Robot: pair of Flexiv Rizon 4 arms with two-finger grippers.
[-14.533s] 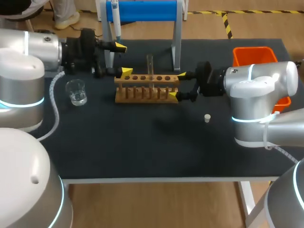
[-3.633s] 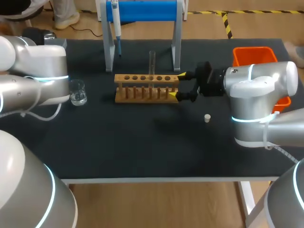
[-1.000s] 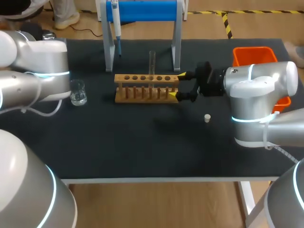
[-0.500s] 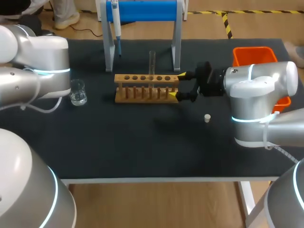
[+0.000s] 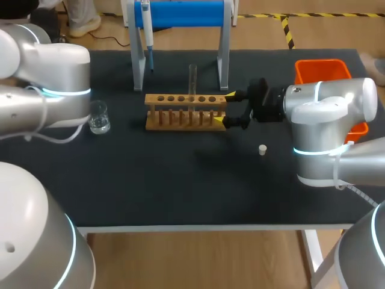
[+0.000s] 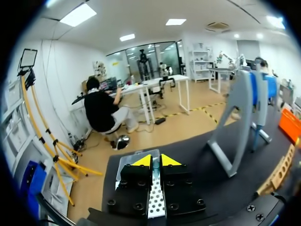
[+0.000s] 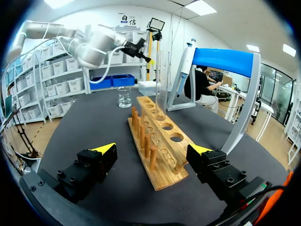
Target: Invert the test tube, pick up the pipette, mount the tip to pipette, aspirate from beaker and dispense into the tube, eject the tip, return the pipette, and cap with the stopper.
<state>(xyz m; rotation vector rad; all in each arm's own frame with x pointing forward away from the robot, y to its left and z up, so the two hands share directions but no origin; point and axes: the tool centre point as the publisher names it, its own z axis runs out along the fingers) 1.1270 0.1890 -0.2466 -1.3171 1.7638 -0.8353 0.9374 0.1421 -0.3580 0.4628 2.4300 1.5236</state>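
Head view, right gripper (image 5: 224,108): open, with one yellow tip on either side of the near end of the rack (image 5: 180,111).
Head view, left gripper: hidden behind its own arm.
Head view, risk: the test tube (image 5: 192,78) stands tall and thin in a rack hole just beyond the right gripper. A nudge to the rack from either finger would likely rock or tip it.
Head view, other things: the pipette (image 5: 146,30) hangs on the stand (image 5: 180,12), well beyond the right gripper. The beaker (image 5: 97,117) sits past the rack's far end. The stopper (image 5: 262,149) lies on the table (image 5: 180,192), near that gripper's side.
Left wrist view, left gripper (image 6: 151,160): tips nearly together with a thin white perforated strip showing between them.
Left wrist view, risk: the stand is off to this gripper's side. It would have to open before taking the pipette, and a slanted approach could knock the pipette off its hook.
Right wrist view, right gripper: fingers wide apart, with the rack's end between them and apparently clear of both.
Right wrist view, test tube: clear glass, upright, seemingly empty, and its top looks like the open end. It stands ahead of the gripper, about midway along the rack.
Right wrist view, risk: the glass looks smooth, so a loose or off-centre hold could let it slip.
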